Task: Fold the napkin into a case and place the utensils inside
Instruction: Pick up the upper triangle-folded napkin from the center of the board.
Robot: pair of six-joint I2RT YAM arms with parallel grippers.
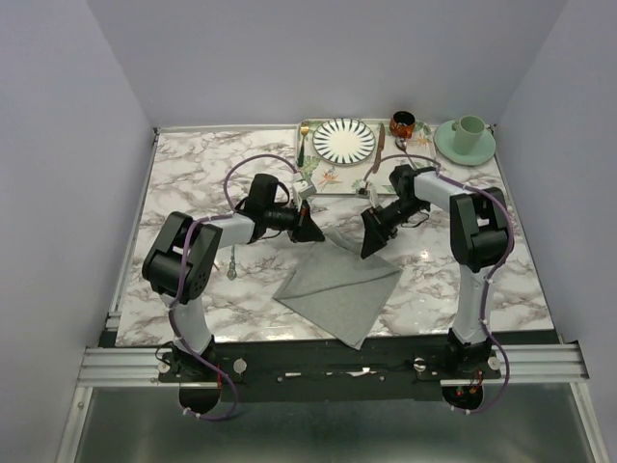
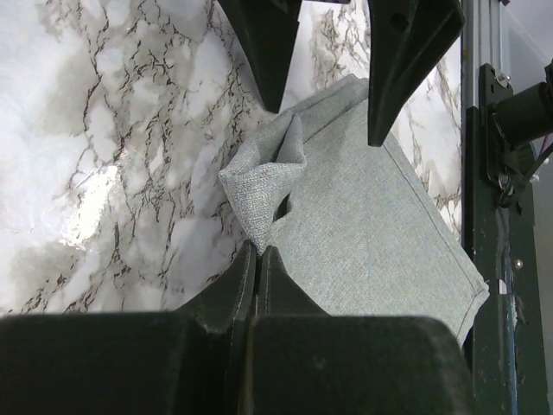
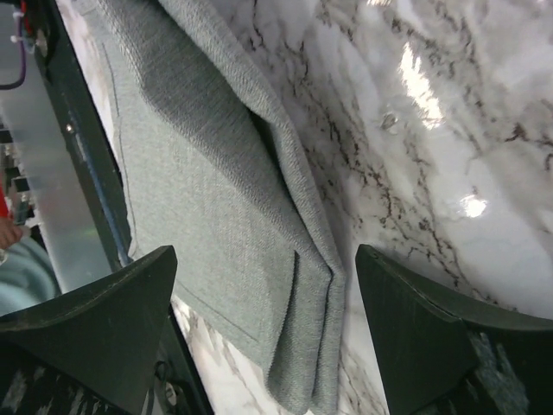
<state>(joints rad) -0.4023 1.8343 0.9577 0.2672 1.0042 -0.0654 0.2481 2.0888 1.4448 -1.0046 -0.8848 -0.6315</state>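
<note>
From above, the grey napkin [image 1: 337, 285] lies folded into a rough 4-sided slab on the marbled surface [image 1: 193, 174], near its front edge. Its far corner reaches up between the 2 arms. The left pincer [image 1: 310, 230] sits at that far corner. The right pincer [image 1: 369, 241] hangs just beside it over the napkin's far right edge. A slim pale utensil [image 1: 232, 262] lies well to the left, beside the left arm. At the back stand a leaf-patterned tray [image 1: 323, 179] and a striped plate [image 1: 344, 140].

In the left wrist view, the left pincer [image 2: 257, 255] is pressed together, nipping the tip of a raised corner of the napkin [image 2: 371, 225]. The corner puckers into a small tent with an opening beneath. The cloth is a coarse, matte weave with a stitched hem, against the glossy veined surface [image 2: 130, 130]. Beyond it the right pincer [image 2: 327, 121] stands spread, 1 finger either side of the napkin's far edge.

In the right wrist view, the right pincer [image 3: 263, 251] is spread wide, its 2 dark wedge fingers [image 3: 104, 328] clear of the cloth. The napkin [image 3: 199, 199] runs between them, its layers stacked at a thick folded edge on the surface [image 3: 432, 130].
</note>
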